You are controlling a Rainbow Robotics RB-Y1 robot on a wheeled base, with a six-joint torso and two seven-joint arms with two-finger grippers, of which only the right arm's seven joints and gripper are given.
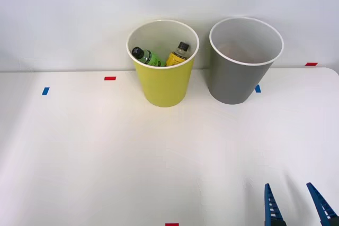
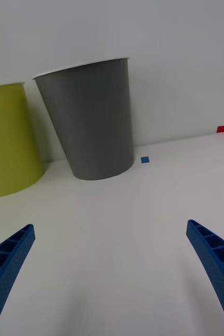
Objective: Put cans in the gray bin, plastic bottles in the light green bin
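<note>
A: Entry, bins. Where do they stand?

B: Both upright at the far edge of the white table [image 1: 95, 152], just in front of the wall. The light green bin [image 1: 163, 86] is on the left, the gray bin [image 1: 235, 80] just to its right. A narrow gap shows between them; they are not touching.

A: Contents?

B: Light green bin holds both plastic bottles, leaning inside with black caps up: the green bottle [image 1: 147, 56] on the left, the yellow-orange bottle [image 1: 177, 55] on the right, side by side. Inside the gray bin only the pale inner wall can be seen; the bottom is hidden, so I cannot tell what lies in it.

A: Right gripper?

B: Right gripper [image 1: 299, 205] sits low at the near right of the table, well apart from both bins. Its blue ribbed fingers [image 2: 9, 262] are spread wide, nothing between them, bare tabletop beneath. The wrist view faces the gray bin's outer wall.

A: Marks on the table?

B: A small blue tape square [image 1: 258, 89] just beside the gray bin's base, on its right. A red tape mark [image 1: 109, 78] lies left of the light green bin, a blue tape mark [image 1: 45, 91] farther left.
</note>
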